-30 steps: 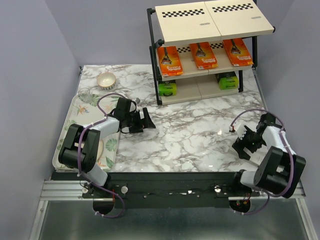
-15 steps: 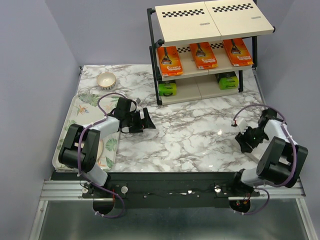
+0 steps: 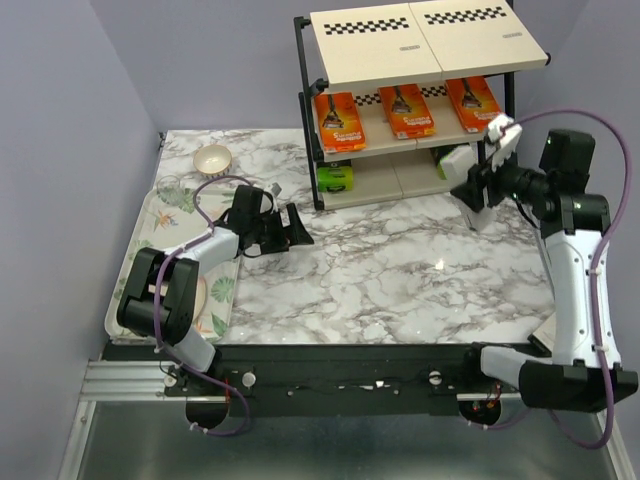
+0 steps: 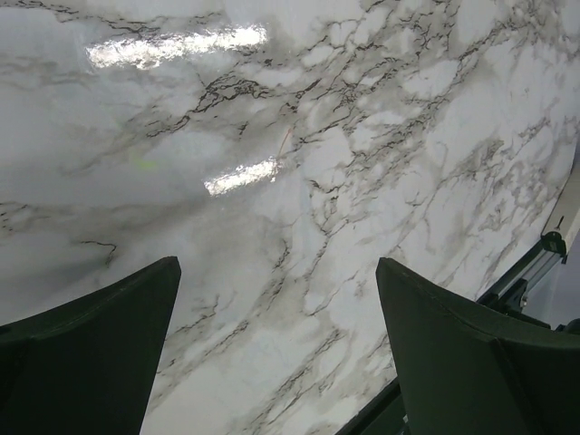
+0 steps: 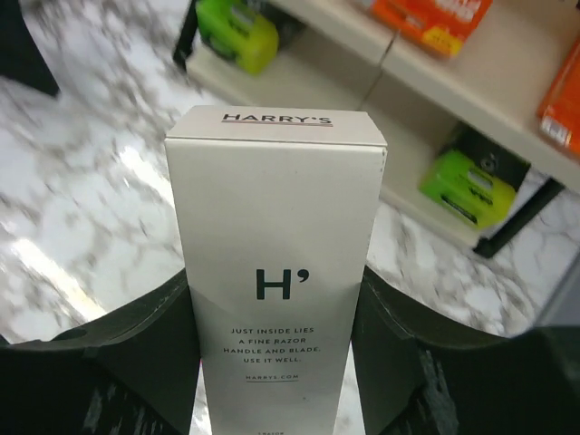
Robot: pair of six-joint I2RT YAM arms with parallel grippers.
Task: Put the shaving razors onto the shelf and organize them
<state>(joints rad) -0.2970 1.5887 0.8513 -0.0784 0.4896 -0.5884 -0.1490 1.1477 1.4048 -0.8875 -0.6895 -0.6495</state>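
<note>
Moved: right gripper (image 3: 478, 190), up from the near table (image 3: 380, 270) edge to just before the shelf (image 3: 400, 178), narrower than a second ago.
Right fingers (image 5: 136, 349): pinching the white razor box (image 5: 276, 272) by its long sides.
Beyond the box: green-ended packs (image 5: 237, 32) on the bottom board; orange packs (image 5: 433, 18) one board up.
Left gripper (image 4: 281, 308): spread wide, low over marble, well apart from the shelf.

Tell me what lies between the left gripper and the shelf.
Nothing but bare marble tabletop: in the top view the stretch from the left gripper to the shelf holds no object.
</note>
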